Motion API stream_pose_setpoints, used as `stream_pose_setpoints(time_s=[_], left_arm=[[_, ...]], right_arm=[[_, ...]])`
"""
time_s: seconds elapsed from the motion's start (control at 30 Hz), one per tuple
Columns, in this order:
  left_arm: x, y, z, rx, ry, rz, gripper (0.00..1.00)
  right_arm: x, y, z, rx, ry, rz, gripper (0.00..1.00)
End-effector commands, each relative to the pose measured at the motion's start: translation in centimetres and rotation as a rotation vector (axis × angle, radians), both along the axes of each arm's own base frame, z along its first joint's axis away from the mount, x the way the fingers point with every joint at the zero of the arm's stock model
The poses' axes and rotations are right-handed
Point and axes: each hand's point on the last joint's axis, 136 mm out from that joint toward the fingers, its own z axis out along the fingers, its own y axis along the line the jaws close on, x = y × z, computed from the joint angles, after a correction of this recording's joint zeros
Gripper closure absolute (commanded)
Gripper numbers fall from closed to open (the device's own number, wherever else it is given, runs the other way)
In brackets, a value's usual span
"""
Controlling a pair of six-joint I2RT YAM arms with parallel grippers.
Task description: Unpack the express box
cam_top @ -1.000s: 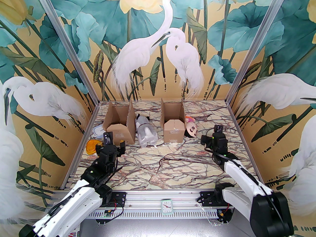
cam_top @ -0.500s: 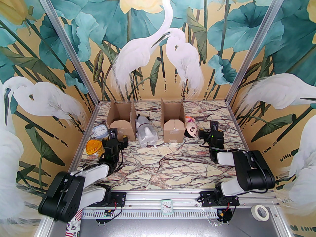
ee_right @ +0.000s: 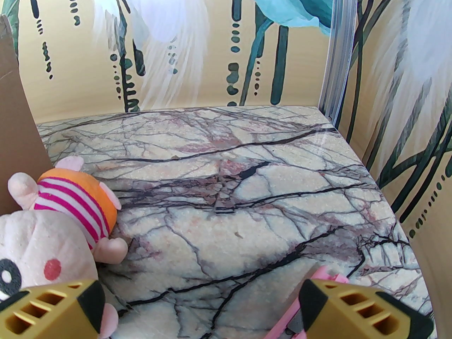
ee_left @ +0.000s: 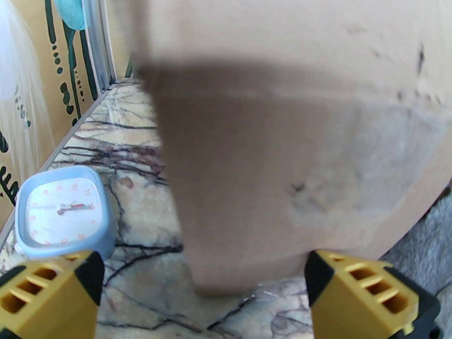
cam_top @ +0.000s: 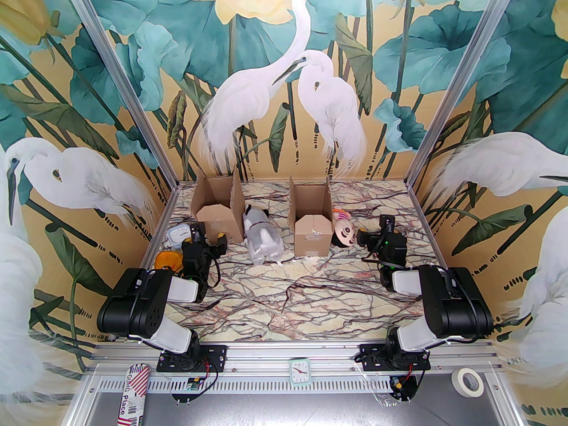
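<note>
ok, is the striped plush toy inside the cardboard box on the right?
No, the striped plush toy lies out on the marble table, beside the cardboard box rather than in it.

so the left box (cam_top: 213, 213) and right box (cam_top: 313, 231) are seen flaps-up, bagged plush (cam_top: 262, 240) laid between. The left gripper (cam_top: 209, 237) is held wide at the left box, the right gripper (cam_top: 373, 232) wide beside the pig doll (cam_top: 344, 232).

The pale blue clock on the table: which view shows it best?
The left wrist view: the clock is close, its face and hands clear. The top external view shows it small, partly behind the left arm.
</note>
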Motion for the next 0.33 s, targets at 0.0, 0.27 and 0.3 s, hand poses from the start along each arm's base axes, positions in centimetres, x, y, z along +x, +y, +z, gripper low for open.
stream_pose_setpoints(time_s=[0.0,0.27,0.3], left_arm=[[0.87,0.26,1.69,-0.031,-0.060,0.008,0.01],[1.48,0.43,1.46,-0.031,-0.028,0.019,0.00],[1.39,0.41,1.44,-0.028,-0.030,0.017,0.00]], right_arm=[[0.52,0.05,0.79,0.012,-0.023,0.004,0.01],[0.52,0.00,0.76,0.012,-0.023,0.002,0.01],[0.47,0.05,0.79,0.012,-0.024,0.003,0.01]])
